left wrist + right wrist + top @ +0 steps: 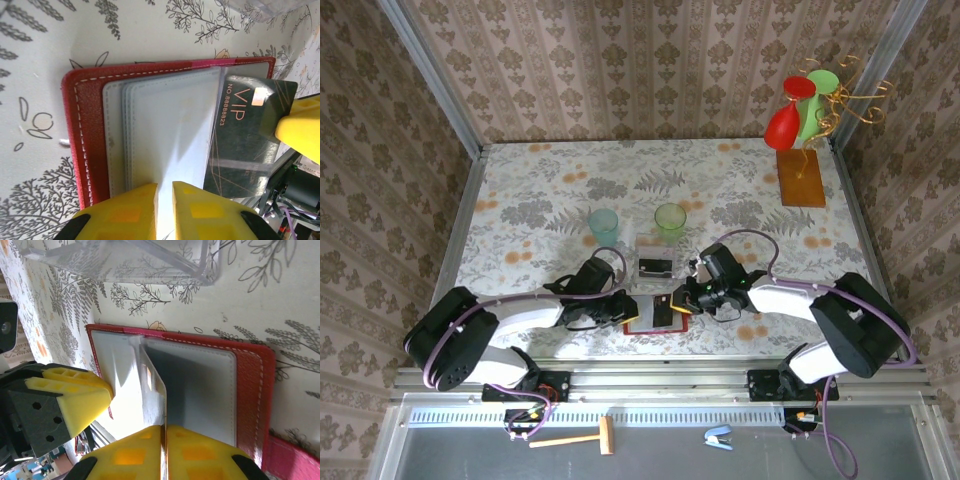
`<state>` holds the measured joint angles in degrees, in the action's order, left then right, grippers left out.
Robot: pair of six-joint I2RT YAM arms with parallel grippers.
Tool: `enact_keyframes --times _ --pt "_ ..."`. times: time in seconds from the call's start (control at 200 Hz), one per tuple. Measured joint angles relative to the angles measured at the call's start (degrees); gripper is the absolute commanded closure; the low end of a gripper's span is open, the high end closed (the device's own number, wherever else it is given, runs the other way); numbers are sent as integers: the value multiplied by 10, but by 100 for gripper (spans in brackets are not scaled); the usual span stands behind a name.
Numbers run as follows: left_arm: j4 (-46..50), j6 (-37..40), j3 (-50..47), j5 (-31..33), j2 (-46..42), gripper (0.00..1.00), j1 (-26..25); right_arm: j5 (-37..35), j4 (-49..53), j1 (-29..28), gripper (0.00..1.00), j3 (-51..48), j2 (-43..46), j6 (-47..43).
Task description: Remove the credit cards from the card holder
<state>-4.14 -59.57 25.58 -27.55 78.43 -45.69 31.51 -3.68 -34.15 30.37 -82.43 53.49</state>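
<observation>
The card holder (642,318) lies open on the table (760,205) at its 6 o'clock edge, between the two grippers. Its red cover is flat and its grey transparent pockets fan upward. A dark VIP card (244,137) sticks part-way out of a pocket toward the holder's 3 o'clock side. The right gripper (163,432), at that side, has its yellow fingers closed to a thin slit on the card's edge. At the holder's 9 o'clock the left gripper (165,189) is nearly closed too, with nothing between its fingers. A clear plastic box (655,262) sits just beyond at 12 o'clock, with something dark inside. Farther up stand a teal cup (603,225) at 11 o'clock and a green cup (670,218) at 12.
</observation>
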Motion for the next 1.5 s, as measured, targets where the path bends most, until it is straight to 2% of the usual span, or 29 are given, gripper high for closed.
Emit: enact_keyframes --times 0.295,0.56,0.895,1.25,1.5 --pt "21 0 8 2 -10 82 0 -11 100 10 93 28 37 -55" --pt "29 5 23 6 -35 79 12 -28 212 14 100 112 42 -164" --pt "44 9 20 17 -79 77 35 -59 344 14 100 227 29 -391" --pt "55 19 -3 19 -122 77 71 -107 484 7 100 363 -56 -663" --pt "57 36 -5 8 -132 76 113 -155 585 -25 100 485 -144 -825"
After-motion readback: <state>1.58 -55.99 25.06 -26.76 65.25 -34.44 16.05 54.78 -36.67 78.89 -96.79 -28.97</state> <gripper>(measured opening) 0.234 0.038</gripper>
